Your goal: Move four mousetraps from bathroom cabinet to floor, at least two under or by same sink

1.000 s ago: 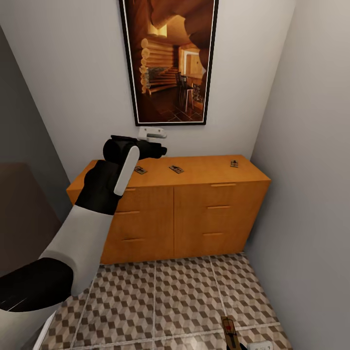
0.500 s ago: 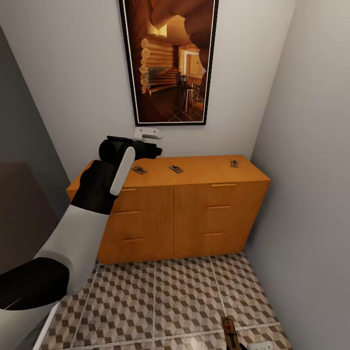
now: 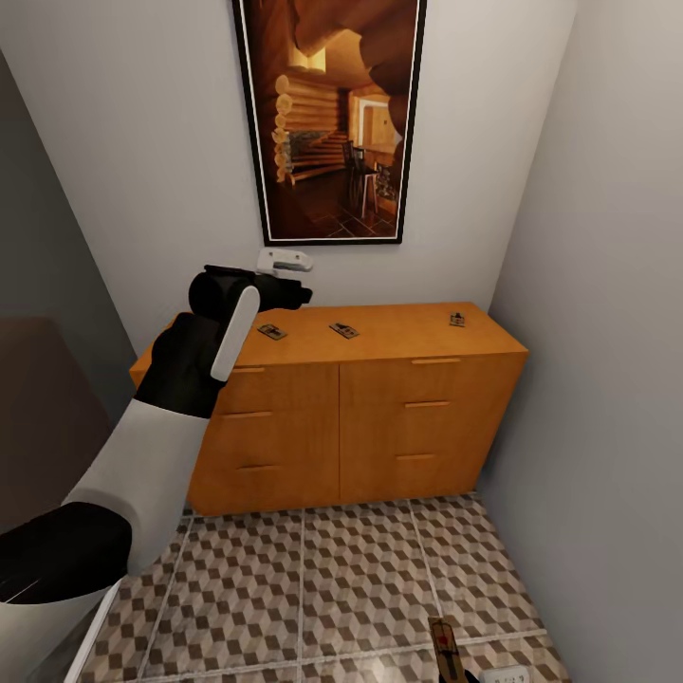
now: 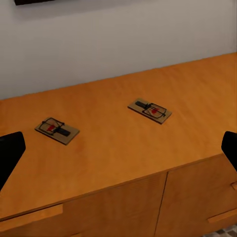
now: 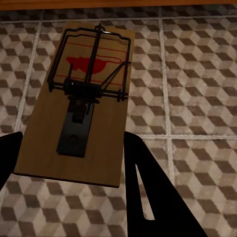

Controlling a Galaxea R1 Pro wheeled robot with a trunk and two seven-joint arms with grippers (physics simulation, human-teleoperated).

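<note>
Left gripper (image 4: 118, 148) hangs wide open and empty above the orange-brown wooden cabinet (image 3: 379, 417), so next it drops onto a small tan wooden mousetrap (image 4: 57, 130); right gripper (image 5: 74, 163) pinches another trap (image 5: 84, 103).

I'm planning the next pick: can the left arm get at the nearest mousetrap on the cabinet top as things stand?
Probably yes. The left gripper hangs open above the cabinet, and the leftmost mousetrap lies flat with bare wood around it, nothing between.

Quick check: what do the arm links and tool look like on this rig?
Left arm: white shell links alternating with black joint sections, plus a white strip along the black wrist. Left tool is black with a whitish part on top. Right tool fingers are flat, black, angular. No cables or markings visible.
</note>
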